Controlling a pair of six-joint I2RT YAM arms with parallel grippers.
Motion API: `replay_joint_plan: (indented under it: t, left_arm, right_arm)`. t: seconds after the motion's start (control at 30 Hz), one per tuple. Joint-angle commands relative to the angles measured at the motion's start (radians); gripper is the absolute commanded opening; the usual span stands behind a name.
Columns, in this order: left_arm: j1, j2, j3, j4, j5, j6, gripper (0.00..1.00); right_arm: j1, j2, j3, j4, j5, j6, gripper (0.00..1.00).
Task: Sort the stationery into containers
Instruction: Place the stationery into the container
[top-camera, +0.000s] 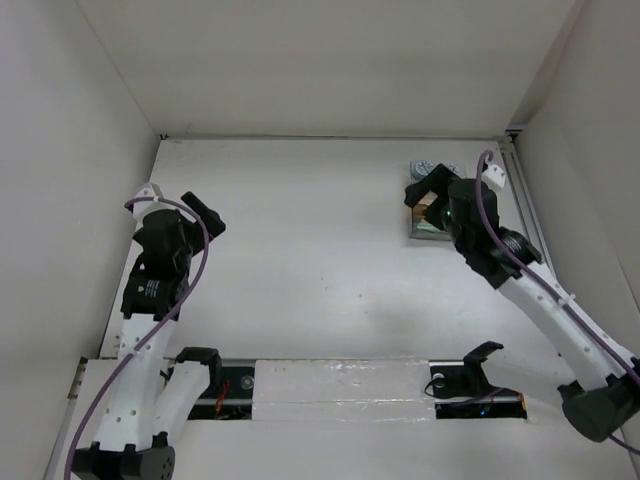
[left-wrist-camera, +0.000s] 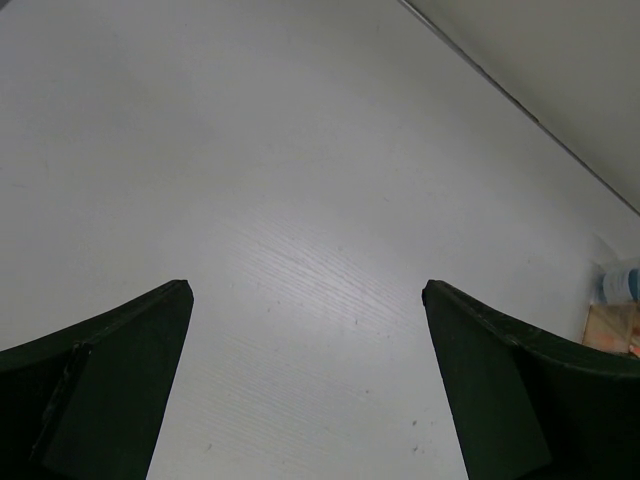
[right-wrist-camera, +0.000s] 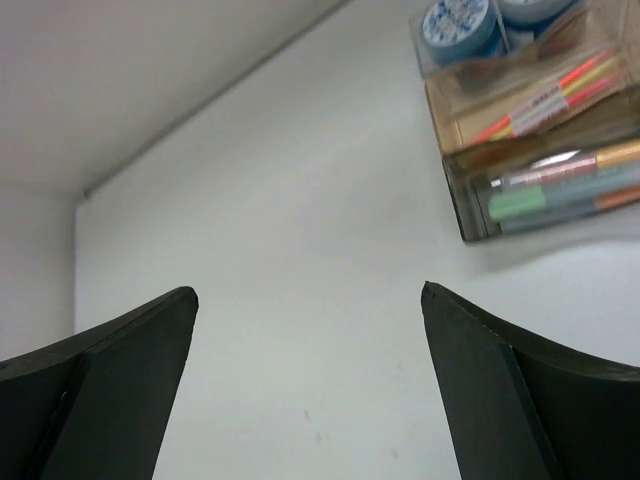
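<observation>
The clear organizer box (right-wrist-camera: 470, 215) lies at the far right of the table and also shows from above (top-camera: 428, 230). Its rear part holds two blue-and-white tubs (right-wrist-camera: 455, 25), seen from above behind the gripper (top-camera: 424, 166). A middle compartment holds orange, yellow and pink pens (right-wrist-camera: 540, 95). The front compartment holds green and orange markers (right-wrist-camera: 555, 195). My right gripper (right-wrist-camera: 308, 292) is open and empty; from above it (top-camera: 425, 190) hovers over the box's left part. My left gripper (left-wrist-camera: 305, 290) is open and empty over bare table at the far left (top-camera: 205, 213). The box edge (left-wrist-camera: 610, 325) shows at the right.
White walls close in the table on the left, back and right. A metal rail (top-camera: 525, 215) runs along the right side. A white strip with two black clamps (top-camera: 470, 365) lies at the near edge between the arm bases.
</observation>
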Motion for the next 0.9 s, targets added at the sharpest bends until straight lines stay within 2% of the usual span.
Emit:
replay_joint_plan:
  t: [0.0,0.07,0.2,0.4,0.5,0.87]
  left_arm:
    - [-0.058,-0.032,0.069,-0.060,-0.104,-0.031,0.99]
    - [-0.058,-0.069,0.102,-0.118,-0.104,-0.031,0.99]
    - [-0.058,-0.152,0.199,-0.244,-0.155,-0.012,0.99]
    - [-0.058,-0.288,0.248,-0.396,-0.212,-0.002,0.99]
    - [-0.058,-0.321,0.259,-0.433,-0.203,-0.002,0.99]
    - [-0.058,-0.361,0.279,-0.453,-0.221,-0.025,0.99]
  right_arm:
    - [0.088,-0.153,-0.035,-0.216,-0.037,-0.128,1.00]
    - [0.150,-0.233,-0.035,-0.294,-0.017,-0.128,1.00]
    - [0.195,-0.417,-0.026,-0.431,-0.035,-0.088,1.00]
    - [0.233,-0.712,-0.053,-0.413,-0.161,-0.059,1.00]
    - [0.233,-0.758,-0.053,-0.428,-0.141,-0.059,1.00]
    - [0.233,-0.755,0.069,-0.531,-0.089,-0.105,1.00]
